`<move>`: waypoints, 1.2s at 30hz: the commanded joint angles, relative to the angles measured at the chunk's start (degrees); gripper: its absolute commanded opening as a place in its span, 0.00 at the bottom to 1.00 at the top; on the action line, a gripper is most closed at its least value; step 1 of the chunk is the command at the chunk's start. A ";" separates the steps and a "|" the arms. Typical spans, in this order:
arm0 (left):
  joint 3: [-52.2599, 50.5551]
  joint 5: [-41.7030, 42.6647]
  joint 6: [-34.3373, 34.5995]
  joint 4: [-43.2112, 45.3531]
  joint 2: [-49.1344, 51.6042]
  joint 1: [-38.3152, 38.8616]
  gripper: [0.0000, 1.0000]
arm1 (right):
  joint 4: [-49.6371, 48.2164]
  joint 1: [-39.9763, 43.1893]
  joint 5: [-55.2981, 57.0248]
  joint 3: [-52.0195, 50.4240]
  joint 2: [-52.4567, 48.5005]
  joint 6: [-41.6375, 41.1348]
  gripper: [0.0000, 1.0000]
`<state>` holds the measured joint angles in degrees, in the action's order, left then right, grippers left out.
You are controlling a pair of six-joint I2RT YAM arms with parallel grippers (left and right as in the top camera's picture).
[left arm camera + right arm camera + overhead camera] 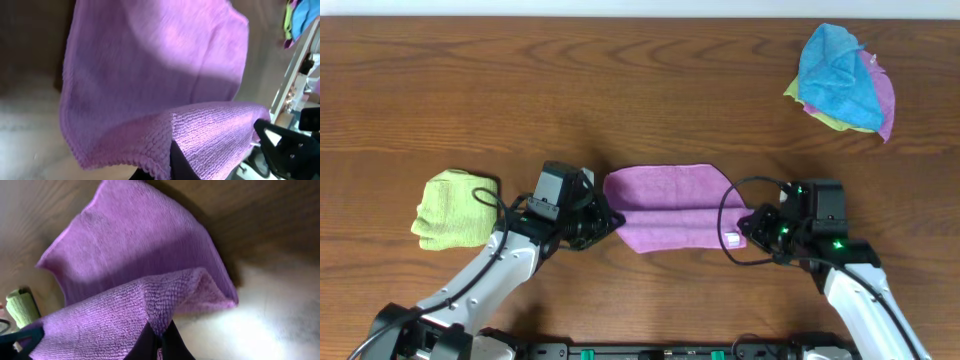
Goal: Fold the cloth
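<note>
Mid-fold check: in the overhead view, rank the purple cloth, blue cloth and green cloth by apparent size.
1. Purple cloth: clearly largest, even partly folded.
2. Blue cloth and green cloth: they look about alike, both bunched, so I won't rank them.

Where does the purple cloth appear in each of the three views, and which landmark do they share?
Overhead: cloth low in the centre.
Left wrist: cloth fills most of the picture, near edge raised.
Right wrist: cloth fills the middle, near edge raised.
Shared landmark: the brown table.
</note>
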<state>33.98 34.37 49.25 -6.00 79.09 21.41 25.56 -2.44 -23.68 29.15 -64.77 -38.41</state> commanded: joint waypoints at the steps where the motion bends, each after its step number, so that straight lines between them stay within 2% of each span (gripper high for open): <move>1: 2.38 -7.61 -2.64 -0.20 0.48 -0.48 0.06 | -1.68 0.11 4.26 0.94 -0.68 -0.35 0.01; 10: 8.28 -9.92 -4.72 0.70 8.92 -0.48 0.06 | -8.26 0.11 6.40 1.01 -2.58 -1.11 0.01; 19: 17.62 -10.78 -8.20 0.22 17.00 -0.50 0.06 | -13.92 0.09 8.07 3.85 -9.73 -1.16 0.01; 29: 18.45 -14.05 -8.61 -0.33 18.14 -1.68 0.06 | -15.32 -1.42 9.40 11.91 -19.32 -0.07 0.01; 36: 18.45 -16.35 -9.73 -2.03 18.14 -2.01 0.06 | -14.80 -4.76 12.63 12.55 -22.18 -0.09 0.01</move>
<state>51.55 22.46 41.32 -7.25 96.88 20.40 10.55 -6.63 -16.64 40.77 -86.08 -39.00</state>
